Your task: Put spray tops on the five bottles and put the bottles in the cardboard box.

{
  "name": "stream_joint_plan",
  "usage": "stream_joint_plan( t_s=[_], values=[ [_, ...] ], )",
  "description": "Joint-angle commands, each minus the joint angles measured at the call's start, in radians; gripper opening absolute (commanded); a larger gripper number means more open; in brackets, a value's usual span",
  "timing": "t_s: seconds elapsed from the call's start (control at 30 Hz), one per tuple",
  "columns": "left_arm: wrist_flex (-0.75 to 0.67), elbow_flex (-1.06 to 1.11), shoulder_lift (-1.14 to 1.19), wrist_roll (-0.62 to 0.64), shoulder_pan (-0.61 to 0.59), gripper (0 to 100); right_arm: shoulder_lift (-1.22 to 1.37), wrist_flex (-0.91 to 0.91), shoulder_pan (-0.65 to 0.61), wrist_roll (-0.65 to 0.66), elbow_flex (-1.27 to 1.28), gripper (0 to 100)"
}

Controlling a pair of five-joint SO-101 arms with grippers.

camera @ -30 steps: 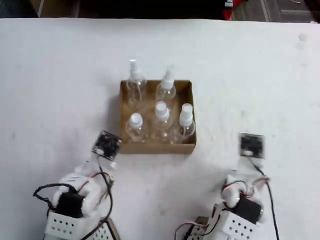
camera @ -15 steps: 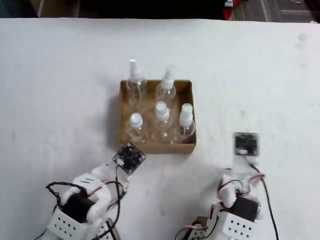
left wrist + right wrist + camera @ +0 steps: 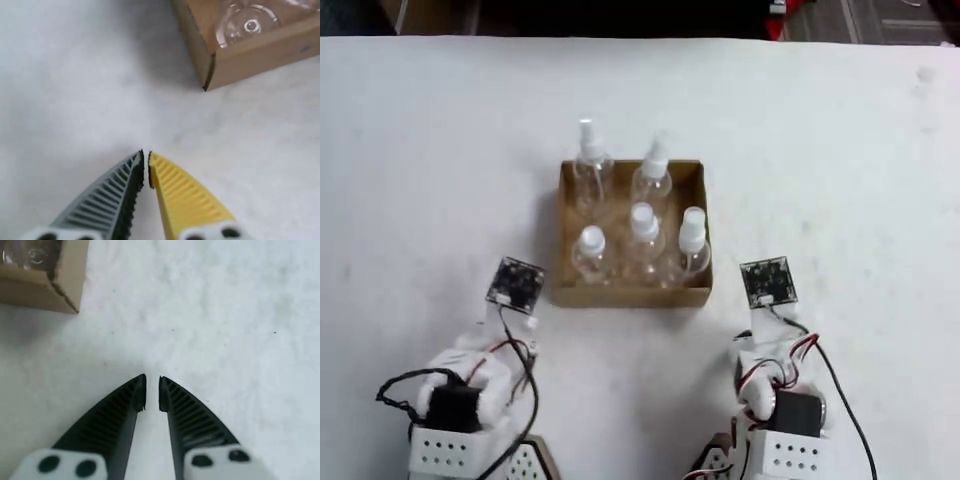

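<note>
All five bottles [image 3: 642, 240], each fitted with a spray top [image 3: 692, 226], are stood inside the cardboard box [image 3: 632, 295], so the task is judged complete. With nothing left to carry, the left gripper [image 3: 146, 167] and right gripper [image 3: 152, 390] are held empty and closed over the worktop [image 3: 840, 150], beside the box's near corners.

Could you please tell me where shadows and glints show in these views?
Left wrist view: a soft shadow lies on the table beside the cardboard box, and a clear bottle inside glints. Right wrist view: shadow runs along the box's outer wall. High view: the table is evenly lit, with only faint shadows.
</note>
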Motion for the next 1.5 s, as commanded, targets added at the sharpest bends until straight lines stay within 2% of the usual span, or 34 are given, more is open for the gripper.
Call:
stream_joint_plan(
  t_s=[0.0,0.13,0.33,1.47],
  values=[
    [-0.017,-0.002,-0.013,0.005,-0.036,2,-0.004,0.008,0.008,0.011,0.009,3.1],
    [-0.017,-0.002,-0.013,0.005,-0.035,2,-0.004,0.008,0.004,0.011,0.009,3.1],
    [-0.018,-0.002,-0.013,0.006,-0.038,2,-0.004,0.008,-0.085,0.011,0.009,3.1],
    [-0.021,-0.002,-0.01,0.005,-0.031,2,-0.001,0.007,-0.085,0.011,0.009,3.1]
  ],
)
